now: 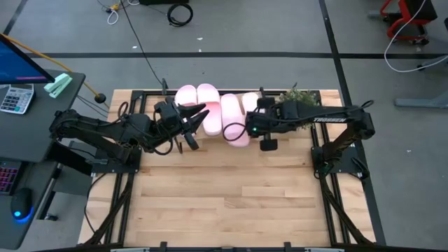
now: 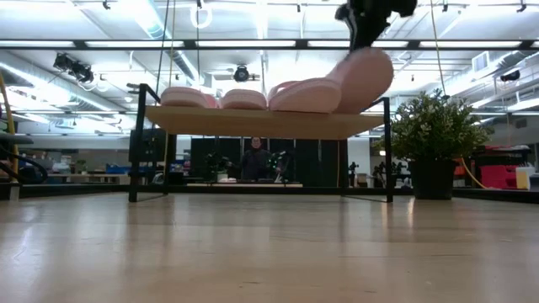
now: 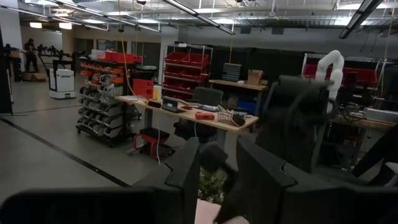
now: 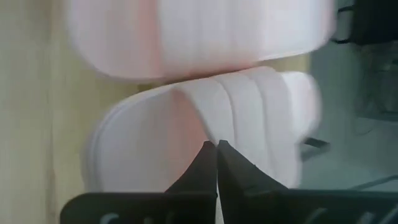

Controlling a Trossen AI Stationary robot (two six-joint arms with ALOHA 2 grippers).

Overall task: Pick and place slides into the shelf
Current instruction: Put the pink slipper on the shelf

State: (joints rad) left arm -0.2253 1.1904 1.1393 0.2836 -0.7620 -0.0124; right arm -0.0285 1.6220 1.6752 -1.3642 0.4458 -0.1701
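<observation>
Resting on the shelf [image 2: 261, 122], four slides [image 2: 244, 98], right jaws pinching one, left jaws open

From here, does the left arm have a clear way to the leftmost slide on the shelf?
Probably yes. The left gripper is beside the leftmost slide, with nothing between them. The right gripper is busy at the tilted slide farther along.

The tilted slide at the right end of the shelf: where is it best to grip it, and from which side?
Grip the tilted slide by the edge of its wide strap, coming from above. The strap arches clear of the broad sole, thin enough for fingers. The right gripper is shut there; the left gripper waits open by the shelf.
</observation>
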